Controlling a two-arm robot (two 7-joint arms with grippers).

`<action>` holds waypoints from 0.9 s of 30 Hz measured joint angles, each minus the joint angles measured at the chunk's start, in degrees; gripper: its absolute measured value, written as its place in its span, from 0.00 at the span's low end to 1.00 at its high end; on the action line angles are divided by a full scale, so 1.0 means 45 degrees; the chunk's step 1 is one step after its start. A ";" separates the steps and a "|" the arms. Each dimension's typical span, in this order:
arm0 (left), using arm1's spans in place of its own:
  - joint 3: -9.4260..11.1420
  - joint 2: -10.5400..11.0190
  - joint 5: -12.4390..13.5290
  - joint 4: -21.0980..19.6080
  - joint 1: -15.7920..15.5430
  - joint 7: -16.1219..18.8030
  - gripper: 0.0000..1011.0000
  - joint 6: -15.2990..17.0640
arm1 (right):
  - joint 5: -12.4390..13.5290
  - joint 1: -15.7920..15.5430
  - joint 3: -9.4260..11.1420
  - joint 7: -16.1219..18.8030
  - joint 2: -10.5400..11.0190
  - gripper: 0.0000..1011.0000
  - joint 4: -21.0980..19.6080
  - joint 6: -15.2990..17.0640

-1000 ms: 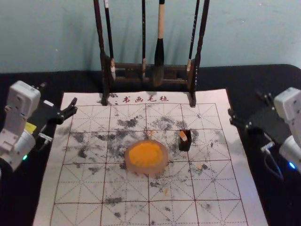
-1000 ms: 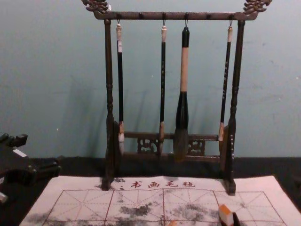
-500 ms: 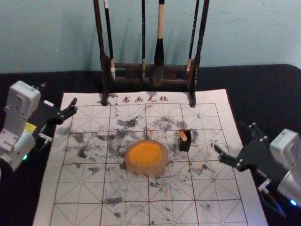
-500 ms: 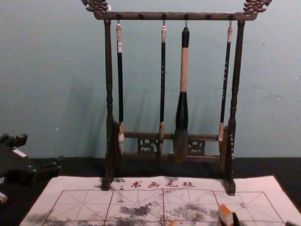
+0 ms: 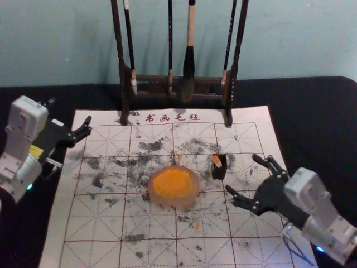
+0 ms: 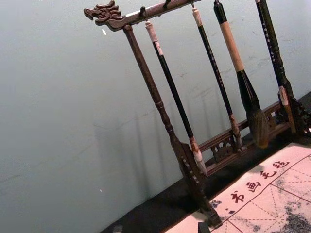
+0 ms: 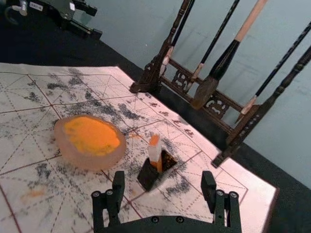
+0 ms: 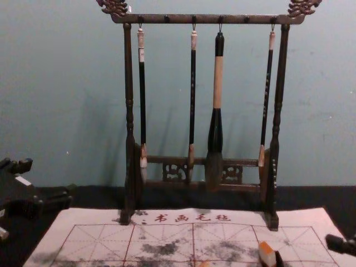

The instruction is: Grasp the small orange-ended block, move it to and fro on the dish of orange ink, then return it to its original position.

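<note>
Counts: 2 grippers, 1 block, 1 holder, 1 dish, 1 mat, 1 rack, 4 brushes.

Orange-ended block [image 5: 217, 161] stood in the small black holder [image 5: 219, 172], orange end up, leaning a bit. Holder sat on the gridded mat [image 5: 100, 223], just beside the dish [image 5: 192, 195] on its right. Orange ink [image 5: 172, 182] lay in the dish. Rack [image 5: 124, 89] stood at the mat's far edge, brushes [image 8: 217, 83] hanging from its top bar. Mat carried four red characters [image 5: 173, 118] near the rack, plus dark smudges.

Right gripper [image 5: 242, 173] was over the mat's right part, near the holder, not touching it. Fingers wide apart, nothing between them. The right wrist view had the block and holder ahead, between the two fingertip lines.

Left gripper [image 5: 70, 110] was parked at the mat's left edge, fingers spread, holding nothing.

Diff vs earlier head frames: right gripper had come in from the dark table [image 5: 318, 123] off the mat's right side, across the edge, and ended closer to the holder. Its fingers were spread in those too. Left gripper, block, holder, dish and rack: same spots as before.
</note>
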 joint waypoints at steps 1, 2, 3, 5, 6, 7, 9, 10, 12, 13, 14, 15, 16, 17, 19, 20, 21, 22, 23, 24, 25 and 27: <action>0.0000 0.0000 0.0001 0.0000 0.0000 0.0000 0.99 0.0000 | -0.0054 0.0056 -0.0030 -0.0006 -0.0100 0.99 0.0046 0.0077; 0.0000 0.0000 0.0000 0.0000 0.0000 -0.0001 0.99 0.0000 | -0.0093 0.0111 -0.0057 -0.0009 -0.0196 0.99 0.0087 0.0136; 0.0000 0.0000 0.0000 0.0000 0.0001 0.0000 0.99 0.0000 | -0.0139 0.0172 -0.0086 -0.0012 -0.0301 0.99 0.0135 0.0206; -0.0001 0.0000 0.0000 0.0000 0.0001 0.0000 0.99 0.0000 | -0.0223 0.0290 -0.0137 -0.0023 -0.0503 0.99 0.0227 0.0341; 0.0000 0.0000 0.0000 0.0001 0.0000 0.0000 0.99 0.0000 | -0.0315 0.0406 -0.0178 -0.0043 -0.0705 0.99 0.0317 0.0464; -0.0001 0.0000 0.0000 0.0000 0.0001 0.0000 0.99 0.0000 | -0.0410 0.0515 -0.0213 -0.0076 -0.0900 0.99 0.0415 0.0569; 0.0000 0.0000 0.0000 0.0000 0.0001 0.0000 0.99 0.0000 | -0.0528 0.0642 -0.0247 -0.0118 -0.1112 0.99 0.0518 0.0691; -0.0001 0.0000 0.0000 0.0000 0.0000 0.0000 0.99 0.0000 | -0.0586 0.0697 -0.0258 -0.0149 -0.1206 0.99 0.0563 0.0749; 0.0000 0.0000 0.0000 0.0001 0.0000 0.0000 0.99 0.0000 | -0.0738 0.0844 -0.0278 -0.0224 -0.1466 0.99 0.0692 0.0933; 0.0000 0.0000 0.0000 0.0000 0.0000 0.0000 0.99 0.0000 | -0.0813 0.0925 -0.0283 -0.0256 -0.1611 0.99 0.0776 0.1046; 0.0000 0.0001 0.0000 0.0001 0.0000 0.0000 0.99 0.0000 | -0.0844 0.0966 -0.0283 -0.0266 -0.1687 0.99 0.0819 0.1098; 0.0000 0.0000 0.0001 0.0000 0.0000 0.0000 0.99 0.0000 | -0.0882 0.1008 -0.0283 -0.0273 -0.1758 0.99 0.0863 0.1152; 0.0000 0.0000 0.0000 0.0001 0.0001 -0.0001 0.99 0.0000 | -0.0907 0.1046 -0.0283 -0.0278 -0.1830 0.99 0.0906 0.1198; 0.0000 0.0001 0.0000 0.0000 0.0000 0.0000 0.99 0.0000 | -0.0931 0.1079 -0.0282 -0.0280 -0.1901 0.99 0.0948 0.1233; 0.0001 0.0000 0.0000 0.0001 0.0000 0.0000 0.99 0.0000 | -0.1004 0.1162 -0.0270 -0.0278 -0.2064 0.99 0.1061 0.1309; 0.0000 0.0001 0.0000 0.0000 0.0000 0.0000 0.99 0.0000 | -0.1050 0.1224 -0.0258 -0.0270 -0.2183 0.99 0.1140 0.1342; 0.0000 0.0000 0.0000 0.0000 0.0001 0.0000 0.99 0.0000 | -0.1050 0.1224 -0.0258 -0.0270 -0.2183 0.99 0.1140 0.1342; 0.0000 0.0000 0.0000 0.0001 0.0000 0.0000 0.99 0.0000 | -0.1098 0.1270 -0.0242 -0.0258 -0.2282 0.99 0.1203 0.1378; 0.0000 0.0001 0.0000 0.0001 0.0000 0.0000 0.99 0.0000 | -0.1116 0.1288 -0.0235 -0.0253 -0.2319 0.99 0.1229 0.1391; 0.0000 0.0000 0.0000 0.0000 0.0000 0.0000 0.99 0.0000 | -0.1160 0.1338 -0.0217 -0.0238 -0.2412 0.99 0.1295 0.1426; 0.0000 0.0000 0.0000 0.0000 0.0000 0.0000 0.99 0.0000 | -0.1182 0.1361 -0.0205 -0.0229 -0.2457 0.99 0.1326 0.1441; 0.0000 0.0000 0.0000 0.0000 0.0000 -0.0001 0.99 0.0000 | -0.1241 0.1416 -0.0171 -0.0199 -0.2567 0.99 0.1396 0.1511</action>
